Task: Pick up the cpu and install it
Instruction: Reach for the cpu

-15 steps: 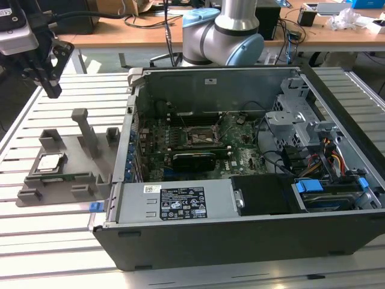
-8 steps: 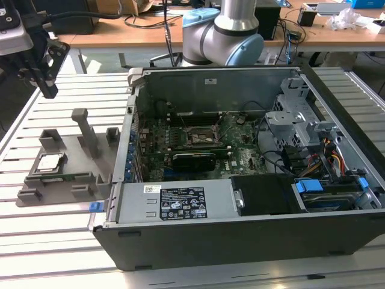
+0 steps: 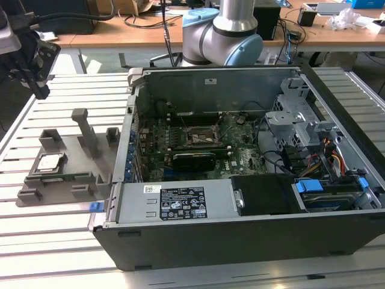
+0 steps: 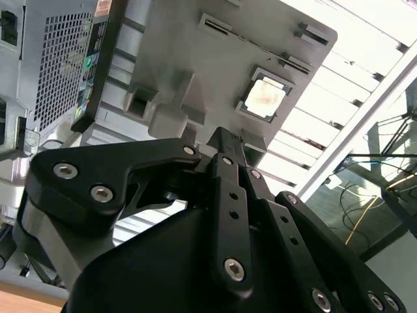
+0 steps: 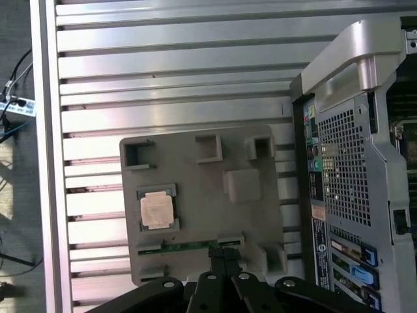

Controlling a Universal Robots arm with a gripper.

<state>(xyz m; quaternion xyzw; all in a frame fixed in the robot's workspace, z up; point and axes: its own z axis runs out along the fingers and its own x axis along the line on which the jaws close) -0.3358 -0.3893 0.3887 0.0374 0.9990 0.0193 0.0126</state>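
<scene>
Your target, the small flat square cpu with the dull silvery top and pale rim [image 5: 157, 210], lies in a shallow square pocket of the grey moulded holder block [image 5: 195, 195]. The holder sits on the slatted aluminium table [image 5: 163, 72], just beside the open grey computer case [image 3: 252, 241]. The black two-finger gripper [image 5: 225, 253] hangs over the holder's edge, near the chip but apart from it. Its fingers look pressed together with nothing between them.

Judge the chip as light, rigid and thin — easy to lift, easy to damage. The smooth metal lid will likely slip under a loose pinch, and the underside won't forgive a scrape or a drop. Take it by two opposite edges with the fingers straddling it, and keep it level so it clears the pocket walls.

The pocket rim leaves little room beside the chip's edges. A thin green strip of board [image 5: 189, 246] lies in a slot near the gripper. A tall grey post [image 3: 86, 129] rises from the holder between the chip and the case.

Inside the case, the square black-and-metal socket frame [image 3: 198, 135] sits on the green board, with a long black card [image 3: 192, 160] just beside it. Cable bundles [image 3: 328, 159] lie toward the exterior view's right — and the case wall stands between holder and socket.
</scene>
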